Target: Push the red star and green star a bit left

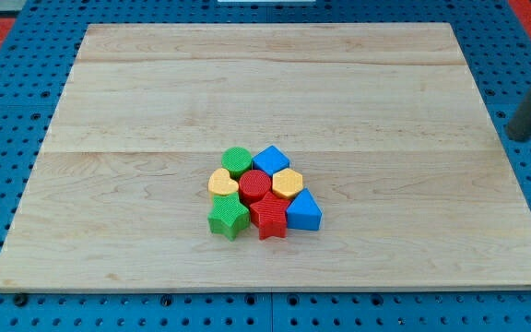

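Observation:
The red star and the green star lie side by side, touching, at the bottom of a tight cluster of blocks in the lower middle of the wooden board. The green star is on the left. My tip is at the view's right, just past the board's right edge, far from both stars. The dark rod slants up to the right out of view.
Packed in the same cluster are a blue triangle right of the red star, a yellow heart, a red cylinder, a yellow hexagon, a green cylinder and a blue block. Blue pegboard surrounds the board.

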You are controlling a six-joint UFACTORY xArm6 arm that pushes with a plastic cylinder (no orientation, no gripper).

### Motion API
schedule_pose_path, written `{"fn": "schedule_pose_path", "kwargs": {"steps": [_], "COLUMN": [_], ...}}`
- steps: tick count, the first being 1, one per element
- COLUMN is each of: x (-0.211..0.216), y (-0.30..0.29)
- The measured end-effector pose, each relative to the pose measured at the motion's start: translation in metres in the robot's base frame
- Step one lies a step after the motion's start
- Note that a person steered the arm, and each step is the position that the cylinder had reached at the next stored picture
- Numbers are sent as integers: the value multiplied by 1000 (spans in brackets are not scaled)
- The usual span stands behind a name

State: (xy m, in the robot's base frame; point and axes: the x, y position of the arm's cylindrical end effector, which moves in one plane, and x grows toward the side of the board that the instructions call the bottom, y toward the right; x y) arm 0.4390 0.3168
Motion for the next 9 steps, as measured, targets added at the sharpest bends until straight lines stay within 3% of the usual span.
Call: {"fn": "schedule_pose_path", "kwargs": {"steps": [1,3,4,5,7,9], "x": [28,94,103,103,110,110], "y": [0,-137,-220,-267,-342,-364]}}
